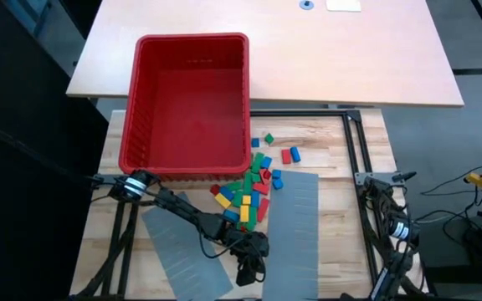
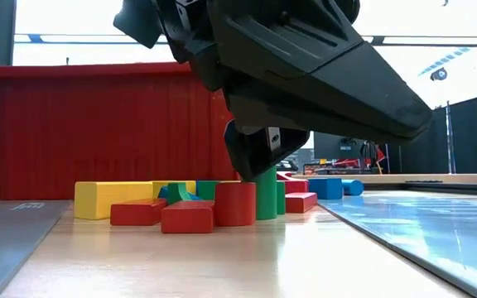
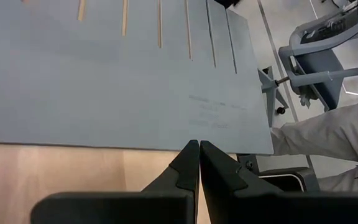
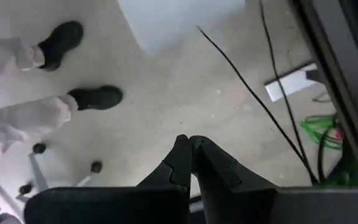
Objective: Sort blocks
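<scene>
Dark fingers of the left gripper are pressed together and hold nothing; they hang over a grey slotted panel near the table's front edge. In the low view the arm covers much of the blocks. They are small red, green, blue and yellow bricks, scattered just beside the red bin, beyond the gripper. The right gripper, also closed and empty, waits off the table's front edge, above the floor.

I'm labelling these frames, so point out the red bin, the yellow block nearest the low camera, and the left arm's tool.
red bin [image 1: 189,92]: high view, bare floor inside.
yellow block [image 2: 113,199]: low view, its long front face.
left tool [image 3: 199,163]: left wrist view, between the closed fingertips.
</scene>
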Controlling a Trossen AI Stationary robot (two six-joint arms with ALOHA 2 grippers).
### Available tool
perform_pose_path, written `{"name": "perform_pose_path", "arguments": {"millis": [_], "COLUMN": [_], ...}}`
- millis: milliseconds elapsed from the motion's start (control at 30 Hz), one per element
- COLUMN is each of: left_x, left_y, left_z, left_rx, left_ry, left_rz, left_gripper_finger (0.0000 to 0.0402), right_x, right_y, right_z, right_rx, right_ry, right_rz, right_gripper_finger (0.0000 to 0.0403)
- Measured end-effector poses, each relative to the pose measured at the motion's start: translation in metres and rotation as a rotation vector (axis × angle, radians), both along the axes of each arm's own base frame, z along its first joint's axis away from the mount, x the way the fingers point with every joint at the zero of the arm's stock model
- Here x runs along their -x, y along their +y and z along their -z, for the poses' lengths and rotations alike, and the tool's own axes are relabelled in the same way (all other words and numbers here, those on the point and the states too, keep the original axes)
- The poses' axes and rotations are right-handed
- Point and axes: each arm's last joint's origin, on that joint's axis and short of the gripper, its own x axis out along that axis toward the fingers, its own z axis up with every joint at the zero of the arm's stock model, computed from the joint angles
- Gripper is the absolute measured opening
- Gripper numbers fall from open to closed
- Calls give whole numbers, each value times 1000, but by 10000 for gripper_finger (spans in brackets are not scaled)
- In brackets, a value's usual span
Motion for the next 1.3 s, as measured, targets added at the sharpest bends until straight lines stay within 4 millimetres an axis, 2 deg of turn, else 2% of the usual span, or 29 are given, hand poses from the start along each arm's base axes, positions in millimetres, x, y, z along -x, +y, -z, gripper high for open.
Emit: {"name": "perform_pose_path", "arguments": {"millis": [300, 500, 1033, 1300], "left_x": [0, 0, 1, 1], "left_y": [0, 0, -1, -1], "left_z": [0, 0, 0, 0], "left_rx": [0, 5, 12, 10], "left_ry": [2, 6, 12, 9], "left_rz": [0, 2, 14, 17], "left_gripper_finger": [0, 0, 0, 0], "right_x": [-31, -40, -36, -41], "right_y": [-16, -26, -43, -53], "right_z": [12, 10, -34, -50], "right_rx": [54, 91, 155, 179], "right_ry": [1, 2, -76, -122], "right_rz": [31, 57, 157, 186], "right_gripper_finger": [0, 0, 0, 0]}}
